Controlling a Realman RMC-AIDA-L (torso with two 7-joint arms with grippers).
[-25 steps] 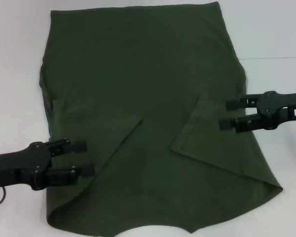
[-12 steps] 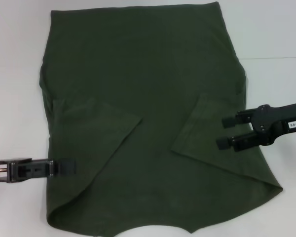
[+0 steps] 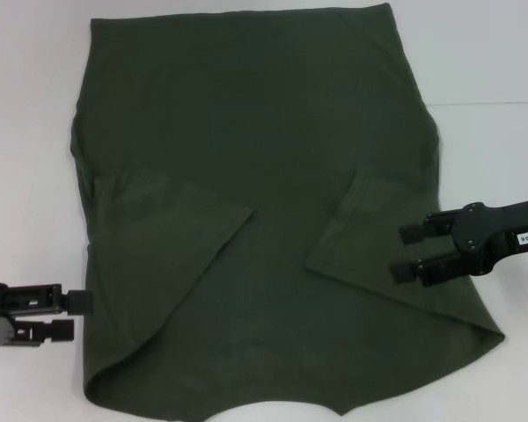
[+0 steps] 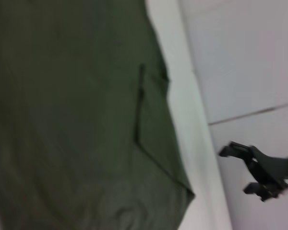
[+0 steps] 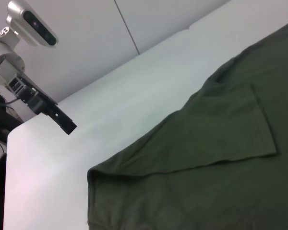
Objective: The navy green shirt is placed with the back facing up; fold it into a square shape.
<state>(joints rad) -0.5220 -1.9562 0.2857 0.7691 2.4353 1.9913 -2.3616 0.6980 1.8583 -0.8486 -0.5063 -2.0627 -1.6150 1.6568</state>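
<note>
— Navy green shirt [image 3: 255, 193]? 
— Spread back-up across the white desk [image 3: 493, 61], sleeves folded inward, long axis running away from the robot. 
— Hands? 
— Left hand [image 3: 75, 315] released, just off the left side edge; right hand [image 3: 403, 252] released, above the right folded sleeve [image 3: 370, 237], nearer the cloth.

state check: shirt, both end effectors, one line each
navy green shirt: flat on the table, plain side up, both sleeves folded inward, not yet square.
left end effector: at the shirt's left edge, fingers apart, holding nothing.
right end effector: over the shirt's right side, fingers apart, holding nothing.
</note>
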